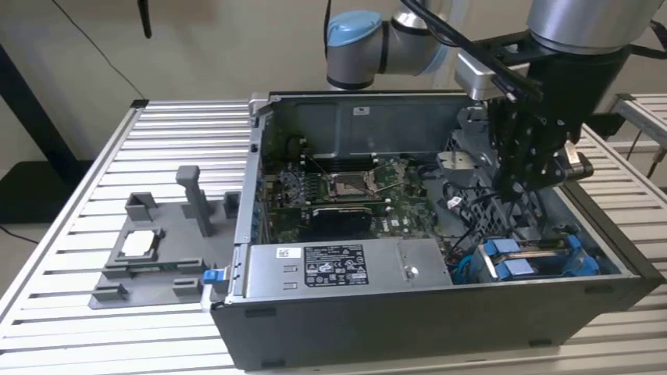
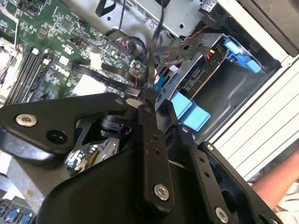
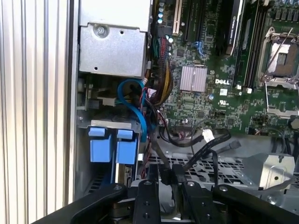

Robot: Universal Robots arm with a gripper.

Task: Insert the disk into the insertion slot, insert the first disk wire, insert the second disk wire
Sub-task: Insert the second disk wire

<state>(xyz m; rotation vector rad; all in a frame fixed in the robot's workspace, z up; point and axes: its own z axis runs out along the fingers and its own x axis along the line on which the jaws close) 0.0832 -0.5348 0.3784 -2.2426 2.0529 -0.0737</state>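
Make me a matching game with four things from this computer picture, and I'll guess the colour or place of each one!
Things:
1. gripper
2. circuit board
3. grey tray
4. slot tabs

Clues:
a. blue
b. green
c. outside the case, on the slatted table
d. part open around a black wire

Pairs: 1-d, 2-b, 3-c, 4-a.

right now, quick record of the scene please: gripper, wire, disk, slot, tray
gripper: part open around a black wire, inside the case
wire: its end sits in the gripper
disk: seated in the slot, blue tabs showing
slot: case's end at the exterior view's right
tray: on the table, exterior view's left of case
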